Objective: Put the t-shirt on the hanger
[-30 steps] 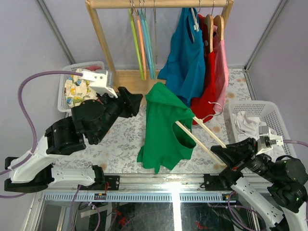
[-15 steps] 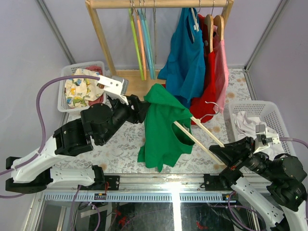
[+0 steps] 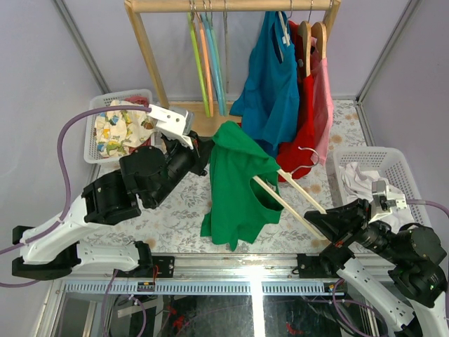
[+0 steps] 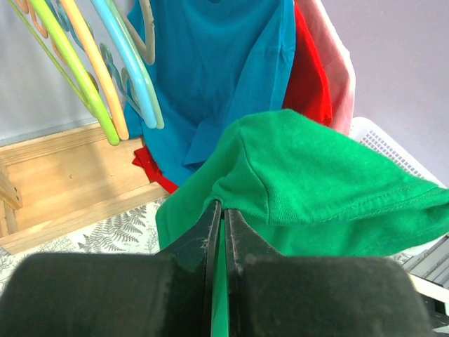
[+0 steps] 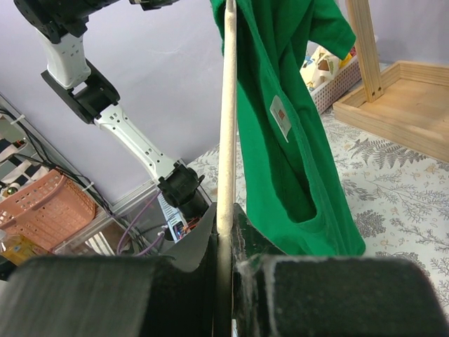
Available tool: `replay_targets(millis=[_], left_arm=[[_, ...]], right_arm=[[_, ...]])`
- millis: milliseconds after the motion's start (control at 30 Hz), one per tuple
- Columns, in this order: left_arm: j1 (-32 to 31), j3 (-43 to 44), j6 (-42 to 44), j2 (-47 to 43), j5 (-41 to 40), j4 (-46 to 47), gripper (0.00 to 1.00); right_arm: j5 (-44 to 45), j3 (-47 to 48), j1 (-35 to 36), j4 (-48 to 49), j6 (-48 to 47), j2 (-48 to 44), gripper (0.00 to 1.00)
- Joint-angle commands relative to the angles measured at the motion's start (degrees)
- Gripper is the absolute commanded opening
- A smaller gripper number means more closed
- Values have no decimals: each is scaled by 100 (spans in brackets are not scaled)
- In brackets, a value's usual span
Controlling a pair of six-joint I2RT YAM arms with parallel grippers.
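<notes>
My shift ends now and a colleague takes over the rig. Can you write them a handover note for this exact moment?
Left pincer: shut on a fold of the t-shirt.
Right pincer: shut on the hanger, at its bare end.
Both things are held in the air in front of the rack; the shirt hangs off the hanger's far end.
Done: one end of the hanger is inside the shirt.
Left: draw the shirt over the bare end so that it sits on both arms.

The tag [image 5: 280, 116] on the t-shirt [image 5: 309, 168] is illegible.
</notes>
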Motion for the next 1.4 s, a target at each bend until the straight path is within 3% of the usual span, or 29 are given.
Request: replay_targets(millis=[0,233,533,700,833,1367], left_arm=[[-39,378,131,10,59,268,0],[-43,1586,159,542,415,-287,0],[-185,3253,181,1555,616,-1337,0],[-215,3421,180,1617,598,-1417,0],[-222,3609,188,1613,544,-1518,0],[-228,4025,341,1435,91,-1820,0]], right_arm=[[-59,214,-12,405,-156,35,0],[148,248,-14,30,-275,-57,0],[450,-375,-15,374,-509,-368,0],[891,-790,-13,638,-529,-677,0],[1151,-405,-20,25,-780,-746,0],[789,495,-20,199,-1090,-384,0]])
